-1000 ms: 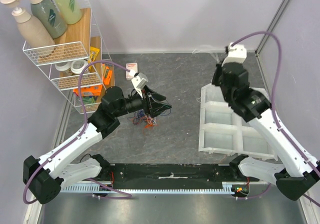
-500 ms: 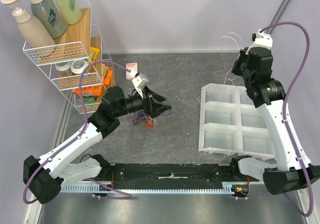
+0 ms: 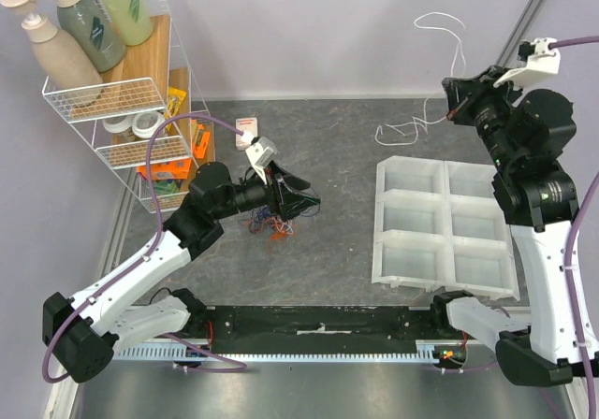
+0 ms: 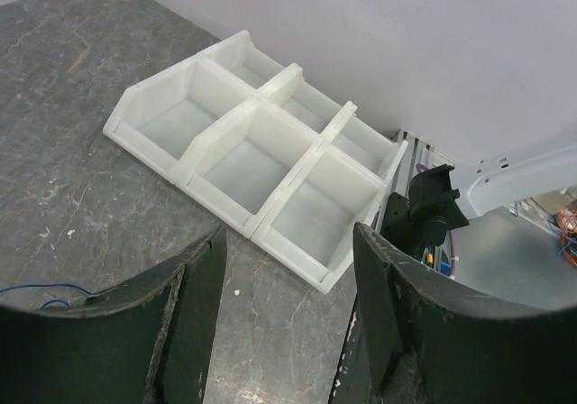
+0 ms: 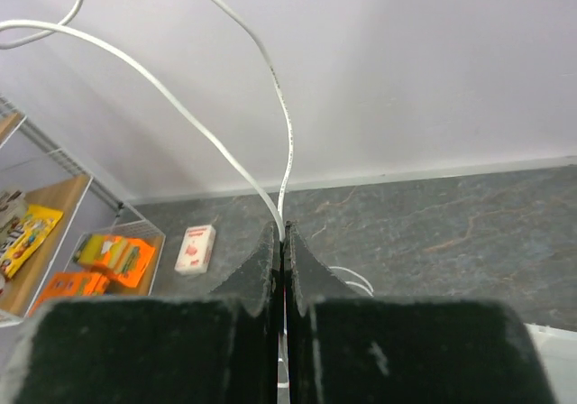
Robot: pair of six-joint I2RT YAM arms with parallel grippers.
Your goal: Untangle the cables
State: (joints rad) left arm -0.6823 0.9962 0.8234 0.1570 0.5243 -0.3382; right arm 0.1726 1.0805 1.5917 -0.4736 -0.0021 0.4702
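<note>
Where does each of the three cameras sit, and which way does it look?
Top external: above and behind the bases, looking down on the table; the left arm and right arm show, plus the cable tangle and compartment tray.
Left wrist: on the left arm, facing across to the tray; its open jaws frame the bottom.
Right wrist: on the raised right arm, facing the back wall; its jaws, shut on the white cable, show below.
Shared: top and left wrist see the tray; top and right wrist, the white cable.
</note>
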